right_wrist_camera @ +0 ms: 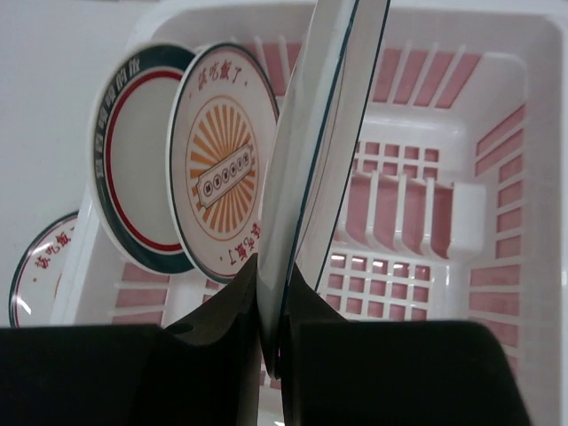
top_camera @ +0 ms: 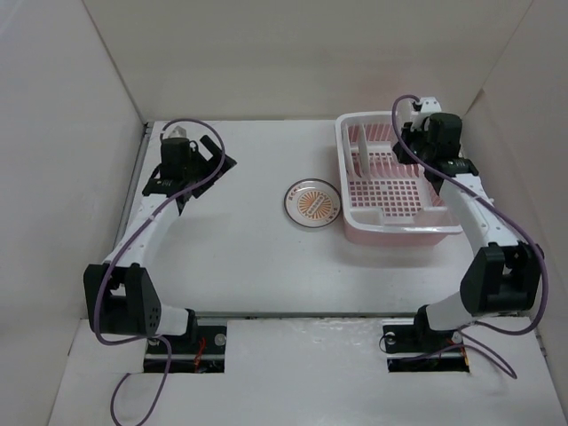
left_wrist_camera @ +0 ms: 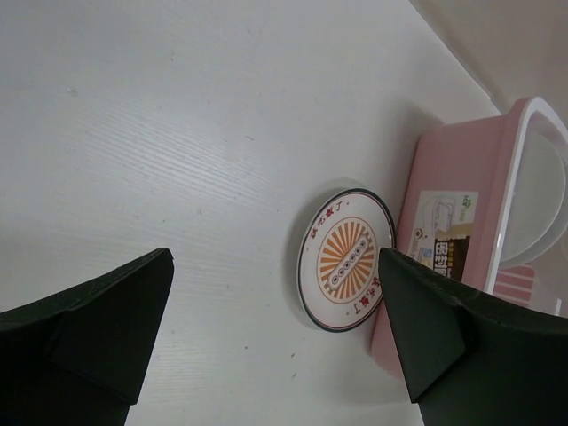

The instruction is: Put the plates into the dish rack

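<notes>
Right gripper pinches a pale round plate upright over the pink plastic dish rack. Left gripper gapes wide, an orange-sunburst, dark-rimmed plate lying flat beyond its fingertips.

a pink dish rack of smooth moulded plastic, faintly shiny, with a paler rim. a printed label, paper by the look of it, is stuck to its side wall. the plates look like glazed ceramic, smooth and glossy: flat sunburst plate, upright sunburst plate, teal-rimmed plate, white plate. the white table is matt with a fine ribbed grain. the left gripper has matt black plastic fingers.
</notes>
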You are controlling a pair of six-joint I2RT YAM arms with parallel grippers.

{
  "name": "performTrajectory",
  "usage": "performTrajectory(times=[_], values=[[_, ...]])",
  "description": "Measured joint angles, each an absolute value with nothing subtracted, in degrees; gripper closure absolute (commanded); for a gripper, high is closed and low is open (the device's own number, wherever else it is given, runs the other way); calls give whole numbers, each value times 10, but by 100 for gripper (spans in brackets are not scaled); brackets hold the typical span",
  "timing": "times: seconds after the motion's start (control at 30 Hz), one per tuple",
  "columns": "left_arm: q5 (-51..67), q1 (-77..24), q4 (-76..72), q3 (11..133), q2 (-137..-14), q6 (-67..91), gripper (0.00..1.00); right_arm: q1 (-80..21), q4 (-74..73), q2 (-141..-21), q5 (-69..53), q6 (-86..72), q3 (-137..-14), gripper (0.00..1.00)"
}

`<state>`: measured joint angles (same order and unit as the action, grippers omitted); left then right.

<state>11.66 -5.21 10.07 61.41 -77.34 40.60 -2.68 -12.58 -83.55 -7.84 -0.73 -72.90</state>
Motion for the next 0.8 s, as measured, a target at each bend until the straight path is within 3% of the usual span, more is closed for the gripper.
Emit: performTrajectory(times=[0.8], values=[[85,-92,93,624,-820,368,0,-22,-128,-970,-155,0,-748,100]])
